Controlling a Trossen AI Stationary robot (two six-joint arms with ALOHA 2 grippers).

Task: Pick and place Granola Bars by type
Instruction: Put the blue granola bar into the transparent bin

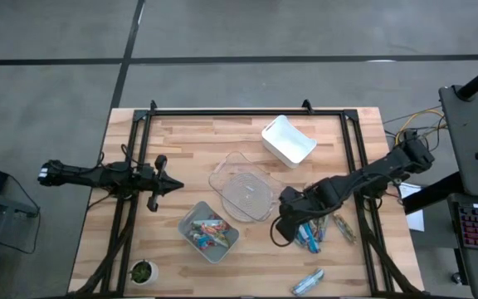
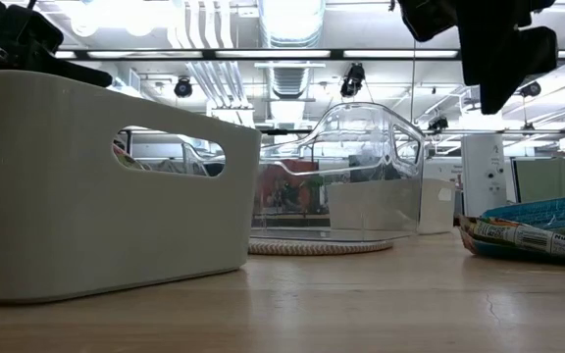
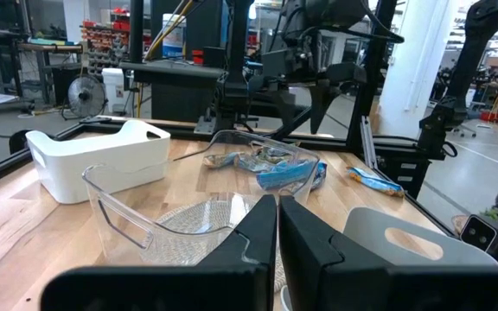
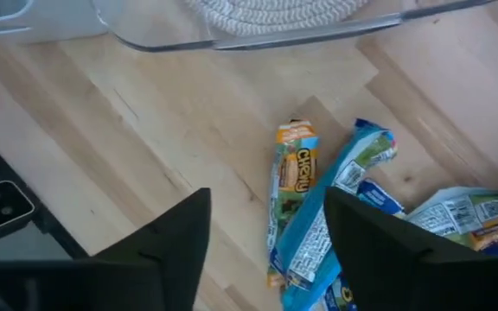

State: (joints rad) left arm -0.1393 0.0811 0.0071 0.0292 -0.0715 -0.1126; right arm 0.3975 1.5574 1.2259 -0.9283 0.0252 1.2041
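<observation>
Right gripper [image 4: 266,233]: jaws spread and empty, hanging over bare wood just above a small pile of Granola Bars [image 1: 315,232]. Directly between the two dark fingers [image 4: 167,238] — an orange-topped bar [image 4: 290,194] lying flat on the tabletop [image 1: 181,145], with a blue-wrapped bar [image 4: 331,207] just beside and touching it, more wrappers overlapping toward the frame's edge. Nothing pinched.

From overhead, right gripper [image 1: 285,218] at the near-right part of the tabletop, arm reaching in from the right edge, blue and greenish-brown wrappers scattered under and beside it. One more blue bar [image 1: 308,281] apart from the pile, near the front edge.

Next to the gripper, toward centre: a clear bin [image 1: 242,187], resting on a woven mat. Past it, toward the far edge, a white bin [image 1: 288,139], tilted relative to the table's sides. Nearer the front, a grey bin [image 1: 209,232] holding several bars in red, orange and blue wrappers.

Left gripper [image 1: 168,185]: jaws pressed together, holding nothing, at the left side of the tabletop, pointed toward the clear bin, well apart from the pile.

Small round green object [image 1: 143,272] at the front-left corner — identity unclear.
</observation>
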